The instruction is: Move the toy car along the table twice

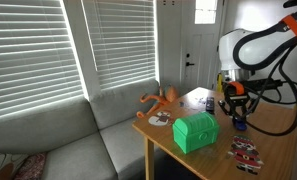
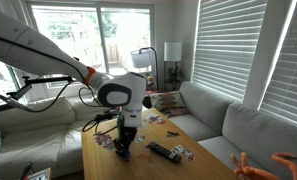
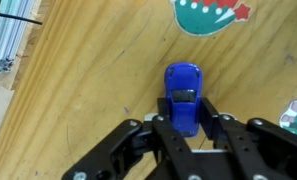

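Observation:
The toy car (image 3: 184, 92) is small and blue and lies on the light wooden table (image 3: 88, 80). In the wrist view my gripper (image 3: 186, 112) is shut on the car's rear half, one finger on each side; the front end sticks out ahead of the fingers. In both exterior views the gripper (image 1: 238, 118) (image 2: 123, 146) is down at the tabletop (image 1: 213, 160) (image 2: 178, 170). The car itself is small but can be made out there.
A green chest (image 1: 196, 131) stands on the table near its sofa-side edge. An orange toy (image 1: 160, 100) and a round patterned cut-out (image 1: 159, 119) lie at the far corner. Red-and-white patterned flat cut-outs (image 1: 245, 152) (image 3: 208, 14) lie close to the gripper. A grey sofa (image 1: 78, 140) runs beside the table.

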Available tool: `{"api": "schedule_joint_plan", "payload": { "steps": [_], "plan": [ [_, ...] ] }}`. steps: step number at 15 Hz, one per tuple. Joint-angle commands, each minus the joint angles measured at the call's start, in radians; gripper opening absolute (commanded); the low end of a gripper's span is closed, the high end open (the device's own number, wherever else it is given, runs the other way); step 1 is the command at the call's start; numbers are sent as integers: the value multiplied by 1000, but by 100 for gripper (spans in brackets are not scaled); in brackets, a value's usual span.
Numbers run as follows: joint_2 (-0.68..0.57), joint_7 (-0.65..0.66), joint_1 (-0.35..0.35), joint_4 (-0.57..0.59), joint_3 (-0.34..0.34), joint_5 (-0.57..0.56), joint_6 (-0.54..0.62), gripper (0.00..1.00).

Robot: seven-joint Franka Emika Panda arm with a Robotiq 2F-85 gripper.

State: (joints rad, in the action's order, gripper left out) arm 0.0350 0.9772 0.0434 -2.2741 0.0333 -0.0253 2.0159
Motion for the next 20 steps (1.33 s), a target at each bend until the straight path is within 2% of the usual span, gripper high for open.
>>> {"api": "schedule_joint_plan", "payload": {
  "steps": [1, 7, 8, 9, 10, 13, 15, 20],
  "plan": [
    [-3, 22, -13, -34, -17, -6, 14, 10],
    [1, 97, -16, -48, -23, 23, 51, 10],
    [-1, 103, -15, -44, -22, 28, 45, 60],
    [2, 104, -14, -43, -21, 33, 44, 61],
    [2, 100, -13, -45, -20, 42, 38, 66],
    [37, 76, -7, -66, -13, 46, 55, 88],
    [73, 55, -3, -76, -9, 61, 56, 99],
    [195, 28, 10, -95, 0, 87, 47, 100]
  ]
}}
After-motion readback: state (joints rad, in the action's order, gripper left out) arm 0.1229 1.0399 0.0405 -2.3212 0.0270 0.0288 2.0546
